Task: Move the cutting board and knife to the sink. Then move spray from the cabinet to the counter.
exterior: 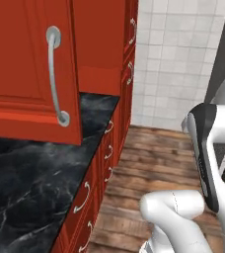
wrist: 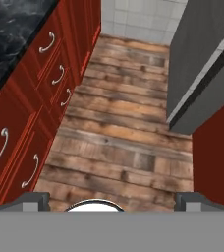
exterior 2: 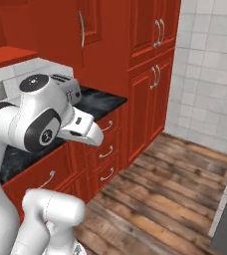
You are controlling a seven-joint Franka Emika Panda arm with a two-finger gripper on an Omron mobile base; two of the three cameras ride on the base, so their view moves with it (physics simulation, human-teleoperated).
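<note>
the counter [exterior: 30,188] runs over red drawers [wrist: 45,74], its far end butting a tall red cupboard [exterior 2: 153,74]. the cabinet [exterior: 25,64] hangs above the counter's near stretch, door open. gripper [wrist: 111,204] fingers spread wide, empty, over the wooden floor [wrist: 124,128].

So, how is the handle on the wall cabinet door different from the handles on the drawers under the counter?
The cabinet door handle is long and stands upright; the drawer handles are short and lie across each drawer front. The cabinet door handle hangs above the counter; the drawer handles sit below its edge. Both are curved silver bars on red wood.
</note>
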